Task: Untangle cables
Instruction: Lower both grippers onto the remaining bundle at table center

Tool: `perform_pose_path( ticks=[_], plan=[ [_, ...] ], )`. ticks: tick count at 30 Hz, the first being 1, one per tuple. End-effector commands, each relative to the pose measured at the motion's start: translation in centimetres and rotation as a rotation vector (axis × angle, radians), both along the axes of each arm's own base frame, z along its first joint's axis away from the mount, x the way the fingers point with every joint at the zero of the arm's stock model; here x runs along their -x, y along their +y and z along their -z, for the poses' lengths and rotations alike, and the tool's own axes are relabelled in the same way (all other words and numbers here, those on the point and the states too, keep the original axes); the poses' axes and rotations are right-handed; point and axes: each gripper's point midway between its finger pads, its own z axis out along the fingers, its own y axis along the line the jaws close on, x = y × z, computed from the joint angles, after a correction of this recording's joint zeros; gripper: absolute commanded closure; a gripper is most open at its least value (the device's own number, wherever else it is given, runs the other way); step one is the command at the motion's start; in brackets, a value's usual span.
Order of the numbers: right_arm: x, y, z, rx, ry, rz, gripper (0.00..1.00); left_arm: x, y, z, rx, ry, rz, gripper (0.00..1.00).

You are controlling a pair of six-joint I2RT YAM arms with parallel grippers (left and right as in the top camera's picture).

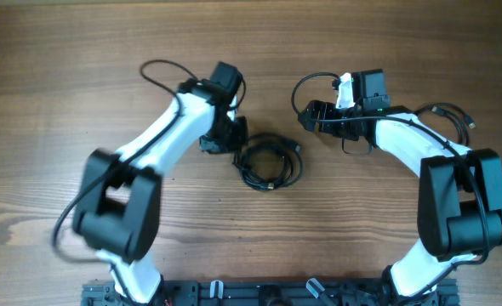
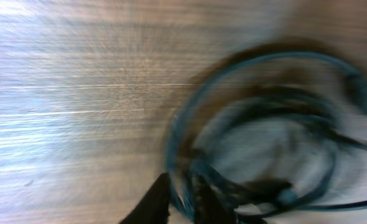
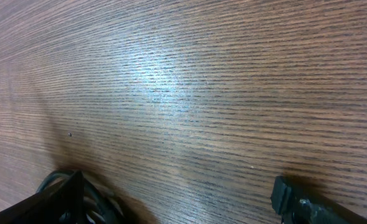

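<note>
Loose coil of thin black cables (image 1: 266, 155) flat on the brown wooden table (image 1: 64, 68), directly right of the left gripper (image 1: 234, 144) and touching its tips. Fingers (image 2: 152, 208) near together with one strand between; too blurred for telling if really pinched. Right gripper (image 1: 308, 115) farther, beyond the coil, wide apart, holding nothing. Probably needs a pull leftward, away from the coil.

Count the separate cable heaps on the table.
2: a tangled coil mid-table by the left gripper, one loose cable past the right arm. More may be hidden.
</note>
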Motion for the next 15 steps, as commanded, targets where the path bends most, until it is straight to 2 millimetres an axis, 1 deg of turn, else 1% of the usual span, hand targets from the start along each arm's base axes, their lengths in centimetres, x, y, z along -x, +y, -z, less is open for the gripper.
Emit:
perform_pose_path(
  ticks=[1,4,5,6,7,8,9,10,13,14,15],
  plan=[
    [0.9,-0.5,1.8,0.014,0.057,0.015,0.00,-0.6,0.8,-3.2,-0.004,-0.098,0.010,0.79],
    [0.6,-0.1,1.4,-0.006,0.043,0.005,0.00,0.0,1.2,-2.4,-0.028,-0.064,0.010,0.74],
    [0.6,0.7,0.9,-0.052,0.037,-0.025,0.00,0.1,1.4,-2.0,-0.040,-0.055,-0.003,0.74],
    [1.0,2.5,-0.4,-0.145,0.010,-0.122,0.08,0.1,1.9,-1.7,-0.069,-0.049,-0.036,0.74],
    [1.7,4.0,-1.5,-0.231,-0.005,-0.204,0.19,0.1,2.8,-1.4,-0.112,-0.045,-0.098,0.74],
    [2.8,5.6,-2.6,-0.333,0.005,-0.276,0.24,0.1,3.5,-1.1,-0.139,-0.042,-0.143,0.74],
    [3.8,6.5,-3.2,-0.392,0.035,-0.307,0.29,0.1,3.8,-1.0,-0.148,-0.037,-0.179,0.70],
    [5.0,7.3,-3.3,-0.425,0.078,-0.332,0.34,0.0,4.0,-0.8,-0.140,-0.031,-0.219,0.70],
    [7.6,8.9,-2.8,-0.412,0.137,-0.412,0.37,-0.5,3.8,-0.4,-0.096,-0.037,-0.251,0.71],
    [8.3,9.5,-3.0,-0.423,0.143,-0.442,0.40,-0.7,4.0,-0.3,-0.094,-0.043,-0.256,0.75],
    [8.7,10.1,-3.3,-0.446,0.148,-0.461,0.44,-0.9,4.2,-0.2,-0.091,-0.048,-0.263,0.75]
  ],
)
